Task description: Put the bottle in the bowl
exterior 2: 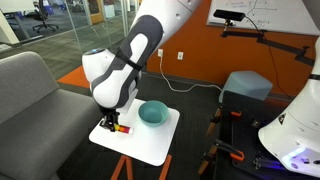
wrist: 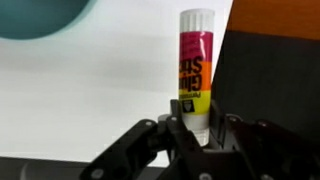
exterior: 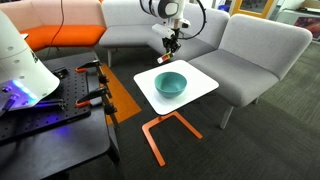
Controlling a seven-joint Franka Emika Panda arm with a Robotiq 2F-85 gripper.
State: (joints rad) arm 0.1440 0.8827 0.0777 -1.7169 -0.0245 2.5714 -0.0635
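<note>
Bottle (wrist: 195,72) base hidden between jaws, bowl (wrist: 40,14) cropped

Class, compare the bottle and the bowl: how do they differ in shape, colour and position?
The bottle is a slim upright tube, the bowl wide, round and open. The bottle is white with pink, orange and yellow labelling; the bowl is plain teal. The bottle stands between the fingers; the bowl sits free. Both are at the white table.

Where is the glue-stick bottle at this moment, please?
In the wrist view the glue-stick bottle stands upright in the claw, near the white table's edge, with the teal bowl apart at that view's upper left.
</note>
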